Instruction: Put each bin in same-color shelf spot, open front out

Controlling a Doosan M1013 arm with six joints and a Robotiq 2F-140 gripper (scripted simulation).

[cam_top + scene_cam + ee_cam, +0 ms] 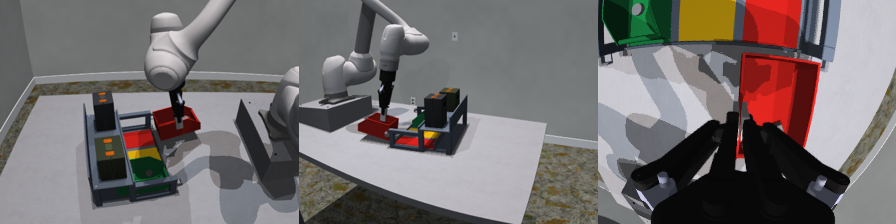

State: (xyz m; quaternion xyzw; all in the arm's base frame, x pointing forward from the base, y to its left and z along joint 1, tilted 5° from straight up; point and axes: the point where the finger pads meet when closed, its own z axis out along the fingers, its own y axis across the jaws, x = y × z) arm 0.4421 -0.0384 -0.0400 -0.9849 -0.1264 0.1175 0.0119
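My gripper (178, 121) (383, 118) (739, 110) is shut on one side wall of the red bin (167, 131) (372, 128) (768, 95). The bin is tilted, its open front end toward the robot base raised and its back end lower, close to the shelf front by the red mark (139, 139) (410, 141) (773, 20). A grey piece shows inside it; whether the back end touches the shelf is unclear. The green bin (148, 164) (418, 120) (653, 25) sits in the shelf with a grey round part inside. The yellow mark (143, 154) (433, 135) (707, 20) is bare.
The shelf (92, 182) (458, 128) has side rails and a front lip. A black case (104, 117) (435, 111) and an olive case (111, 167) (453, 100) stand on its upper board. The robot's base block (251, 139) (335, 117) stands on the opposite side of the red bin.
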